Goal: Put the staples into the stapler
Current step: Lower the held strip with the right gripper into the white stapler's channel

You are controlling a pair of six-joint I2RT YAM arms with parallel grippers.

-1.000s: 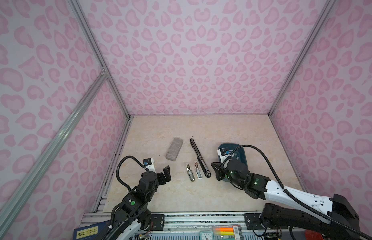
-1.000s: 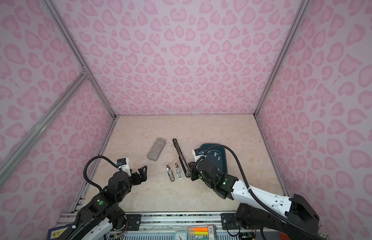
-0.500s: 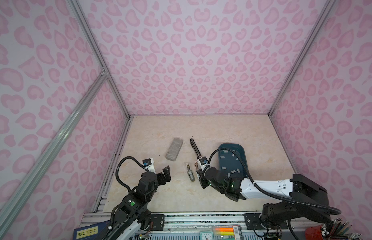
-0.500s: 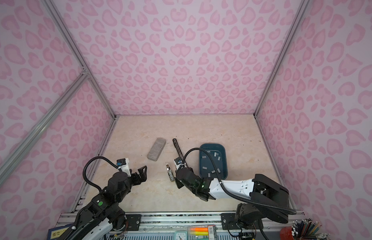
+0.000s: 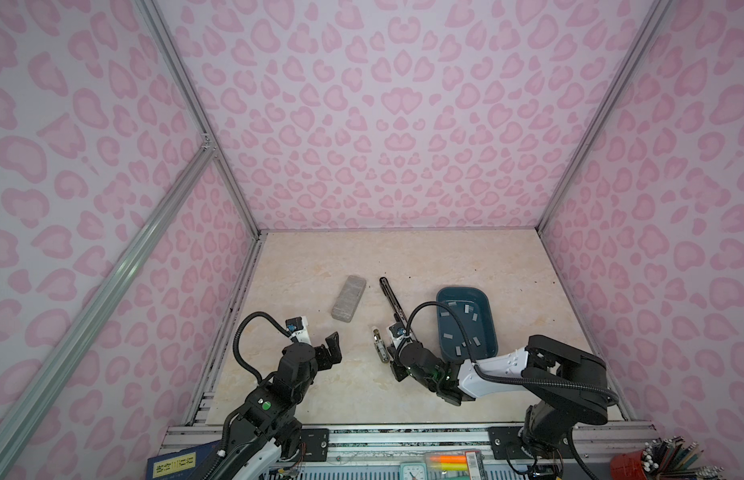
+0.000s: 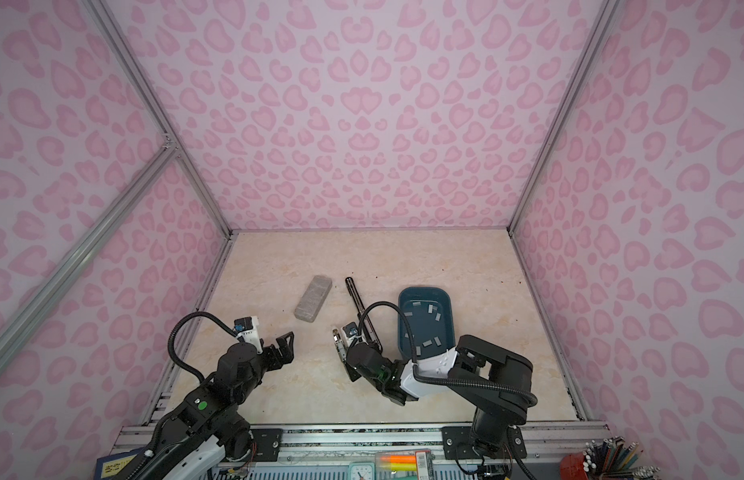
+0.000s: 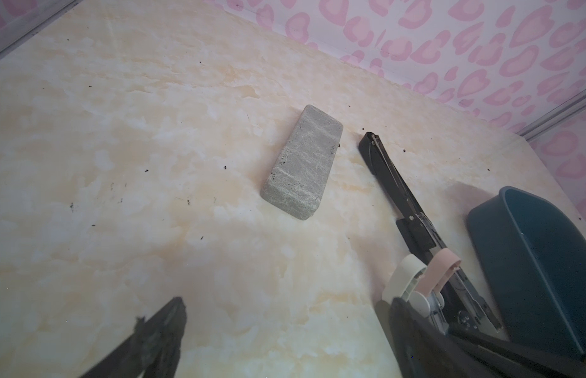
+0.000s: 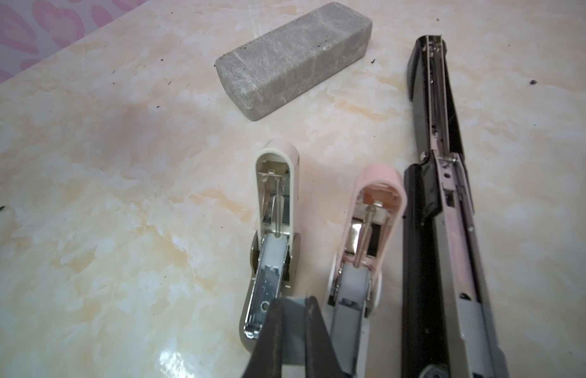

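Fingers (image 8: 272,343) pinch staples (image 8: 293,330) above cream stapler (image 8: 276,229).

Right arm swings across to the left.
Black right gripper (image 8: 293,299), now off the dark teal plastic tray (image 5: 461,289), hovers over the small cream plastic stapler (image 8: 275,209).

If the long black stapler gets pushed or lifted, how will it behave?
Opened out long and narrow, the black stapler would probably swing, not slide straight, if pushed near one end. Its hinge sits mid-length, so lifted by one half, the other likely droops. The exposed metal rail looks smooth, perhaps slippery.
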